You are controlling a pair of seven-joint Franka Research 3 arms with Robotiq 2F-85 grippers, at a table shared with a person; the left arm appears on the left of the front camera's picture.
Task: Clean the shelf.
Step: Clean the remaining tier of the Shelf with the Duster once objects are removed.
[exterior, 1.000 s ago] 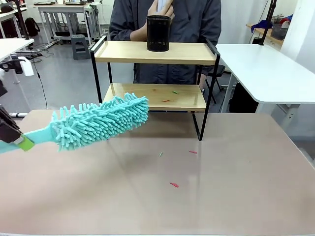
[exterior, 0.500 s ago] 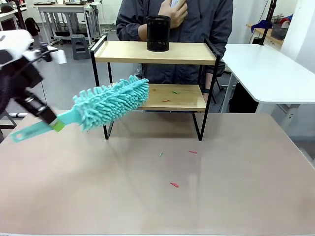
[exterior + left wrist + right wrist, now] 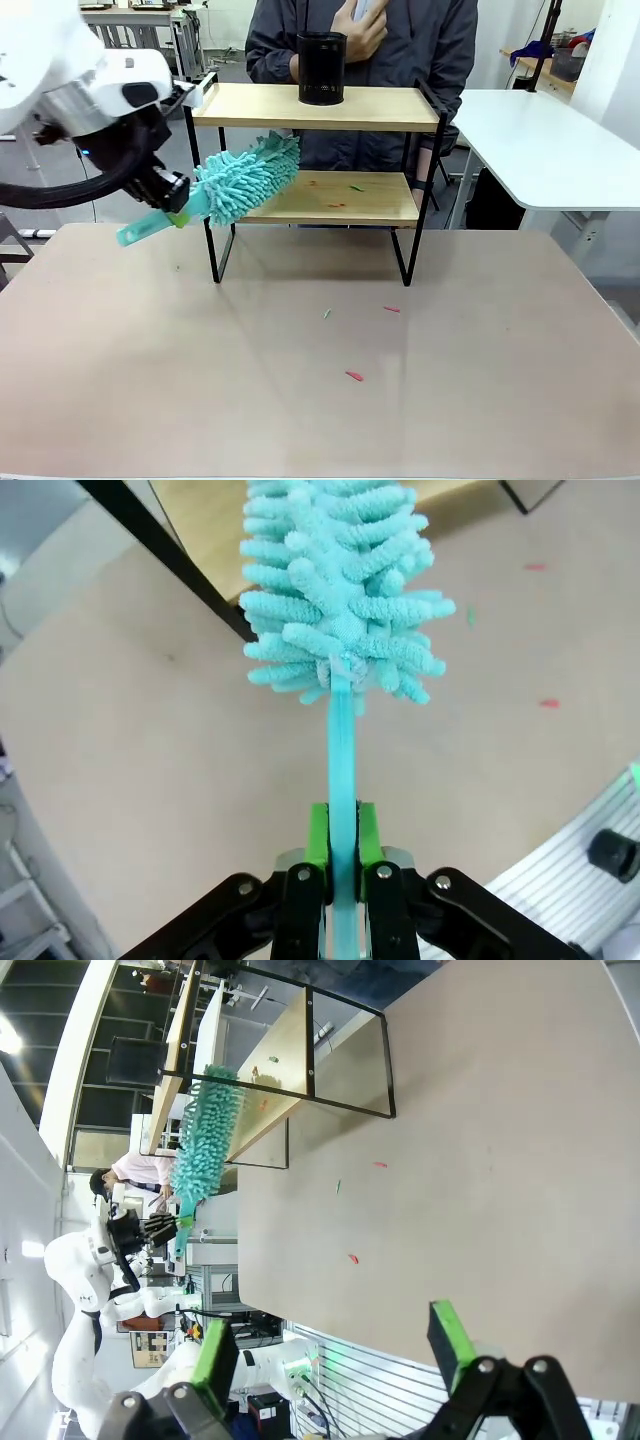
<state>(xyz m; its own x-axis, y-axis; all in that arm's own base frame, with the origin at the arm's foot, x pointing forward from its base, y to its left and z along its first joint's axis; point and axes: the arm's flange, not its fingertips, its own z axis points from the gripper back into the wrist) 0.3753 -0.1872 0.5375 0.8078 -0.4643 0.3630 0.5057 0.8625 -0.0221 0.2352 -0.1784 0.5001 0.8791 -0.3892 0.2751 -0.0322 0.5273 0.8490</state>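
The shelf (image 3: 315, 106) stands at the table's far side, two light wood boards in a black frame. My left gripper (image 3: 172, 207) is shut on the flat handle of a teal fluffy duster (image 3: 245, 178), whose head reaches in at the shelf's left end, just above the lower board (image 3: 340, 198). In the left wrist view the green pads (image 3: 318, 832) clamp the handle and the duster head (image 3: 340, 590) lies by a black shelf leg (image 3: 170, 555). My right gripper (image 3: 333, 1350) is open with nothing between its fingers, well back from the shelf (image 3: 270, 1070).
A black mesh cup (image 3: 321, 68) stands on the top board, with a person right behind it, hands raised. Small green and red scraps (image 3: 357, 187) lie on the lower board, and others (image 3: 353, 376) on the table. A white table (image 3: 550, 140) stands at the right.
My left arm has swung the duster level to the right and away from me, from over the table's left side to the shelf's left end. The person's hands shifted slightly.
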